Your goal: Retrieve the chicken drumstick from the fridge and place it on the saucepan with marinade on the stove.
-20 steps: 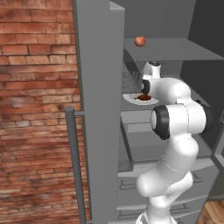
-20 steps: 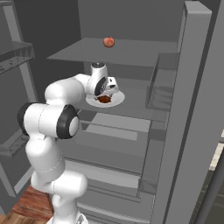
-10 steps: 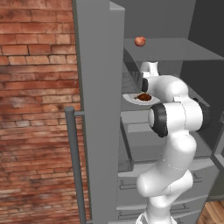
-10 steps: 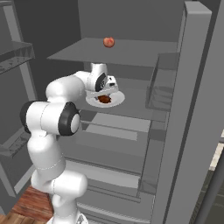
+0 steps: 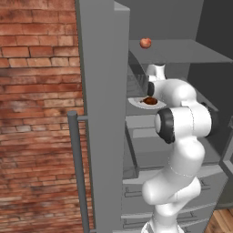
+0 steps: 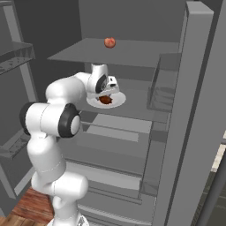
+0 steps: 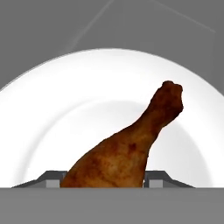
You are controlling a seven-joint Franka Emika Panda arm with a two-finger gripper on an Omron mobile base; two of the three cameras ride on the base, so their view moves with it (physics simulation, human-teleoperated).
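Observation:
The chicken drumstick [image 7: 127,153] lies on a round white plate [image 7: 65,109] on a middle shelf of the open fridge [image 6: 132,53]. Its thick end is toward my hand and its narrow end points away. My gripper [image 7: 105,179] reaches down over the plate, and its two dark fingertips [image 7: 52,178] press against either side of the thick end. From the base, the gripper [image 6: 106,93] hangs just above the drumstick [image 6: 105,100], which is also seen as a reddish-brown drumstick [image 5: 149,100] on the plate [image 5: 136,103]. The saucepan and the stove are out of view.
A small red apple [image 6: 110,42] sits on the shelf above, also visible as an apple [image 5: 145,43]. The open grey fridge door [image 5: 100,91] stands at my left, another door with bins [image 6: 194,110] at my right. A brick wall [image 5: 36,91] is on the far left.
The fingers have closed in from wide open onto the drumstick's thick end. The hand has sunk slightly toward the plate; drumstick and plate have not moved.

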